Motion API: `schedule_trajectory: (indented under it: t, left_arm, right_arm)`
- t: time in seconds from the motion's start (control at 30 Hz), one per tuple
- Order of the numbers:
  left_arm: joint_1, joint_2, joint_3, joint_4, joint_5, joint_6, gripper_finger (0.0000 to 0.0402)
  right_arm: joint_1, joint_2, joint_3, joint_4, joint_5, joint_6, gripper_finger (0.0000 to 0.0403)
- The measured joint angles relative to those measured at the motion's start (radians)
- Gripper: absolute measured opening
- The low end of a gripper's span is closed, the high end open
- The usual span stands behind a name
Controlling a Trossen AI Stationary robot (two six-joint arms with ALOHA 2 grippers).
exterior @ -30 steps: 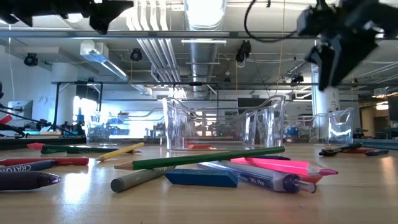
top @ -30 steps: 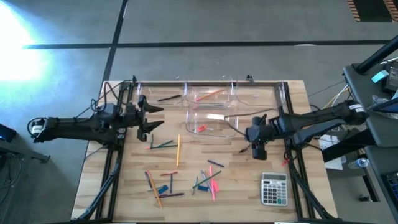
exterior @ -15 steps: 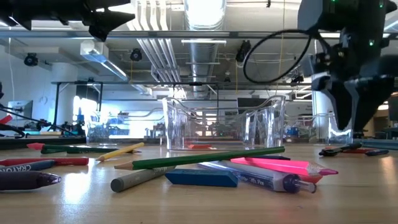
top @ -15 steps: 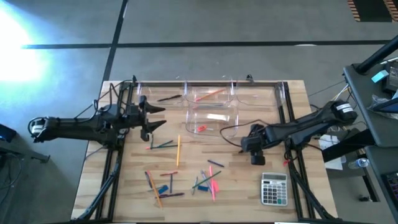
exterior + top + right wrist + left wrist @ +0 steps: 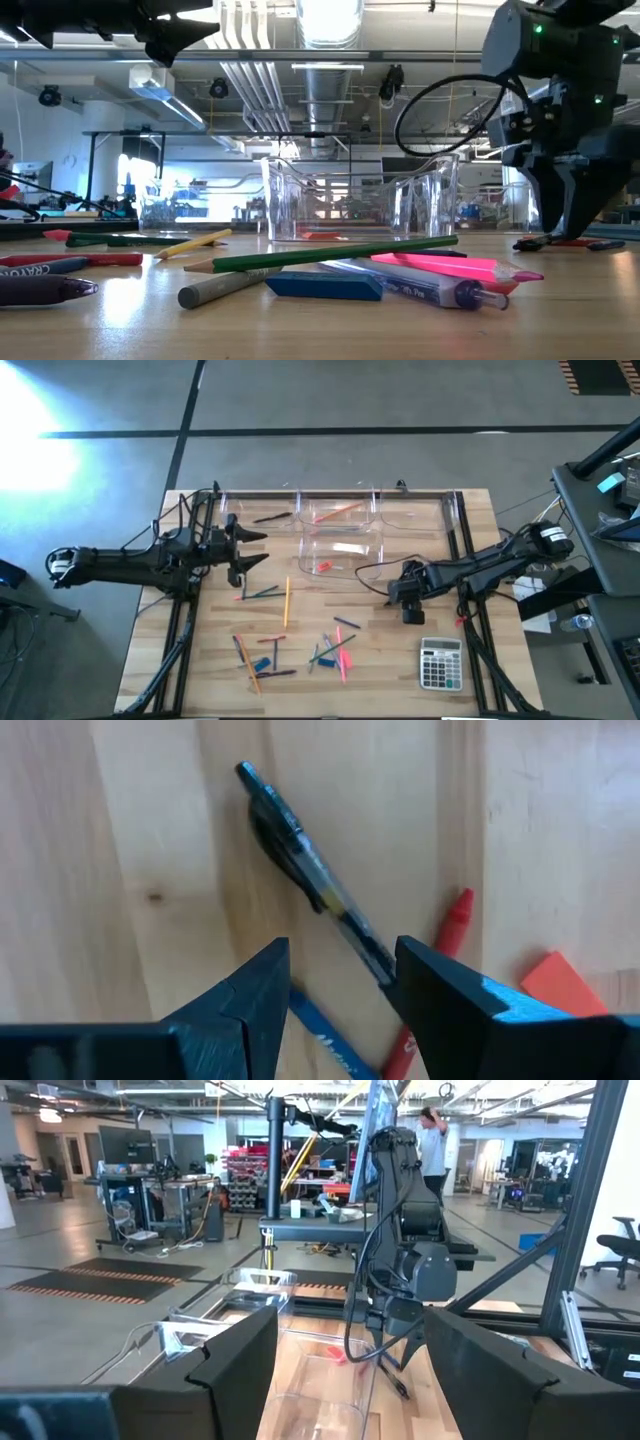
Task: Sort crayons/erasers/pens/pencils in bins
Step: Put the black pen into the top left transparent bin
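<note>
A dark pen [image 5: 300, 850] with a clear barrel lies flat on the wood, right of the table's middle. My right gripper [image 5: 338, 960] hangs just above it, pointing steeply down and open, one finger on each side of the pen's near end; whether a finger touches it does not show. It also shows in the high view [image 5: 408, 605] and the low view [image 5: 565, 215]. A red crayon [image 5: 440, 960], a blue stick [image 5: 330, 1030] and an orange-red eraser [image 5: 560, 985] lie close by. Clear bins [image 5: 340, 535] stand at the far middle. My left gripper [image 5: 245, 548] waits open, raised at the left.
A grey calculator [image 5: 440, 663] lies near the front right. A yellow pencil [image 5: 287, 600] and several scattered sticks and blue erasers [image 5: 290, 650] cover the near middle. The bins hold an orange pencil [image 5: 338, 512] and a dark pen [image 5: 272, 517]. Metal frame rails [image 5: 462, 540] run along both sides.
My right gripper has come down from well above the table to just over the pen, tipping more steeply downward; its fingers have stayed apart. The pen and the other things lie where they were.
</note>
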Motion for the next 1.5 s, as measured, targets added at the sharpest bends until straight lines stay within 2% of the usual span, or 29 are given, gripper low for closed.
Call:
schedule_trajectory:
  t: [0.47,0.77,1.13,1.5]
  left_arm:
    - [0.000,0.036,0.001,0.038,0.000,0.000,0.0239]
    - [0.000,0.035,0.002,0.043,0.000,0.001,0.0239]
    - [0.000,0.036,0.002,0.046,0.000,0.001,0.0239]
    - [0.000,0.035,0.001,0.045,0.000,0.001,0.0239]
  right_arm:
    - [-0.018,0.015,-0.031,0.075,0.004,-0.029,0.0168]
    - [-0.017,0.011,-0.074,0.112,0.002,-0.030,0.0116]
    - [-0.019,0.014,-0.033,0.086,0.026,-0.093,0.0032]
    - [-0.017,0.014,0.117,-0.058,0.018,-0.092,0.0025]
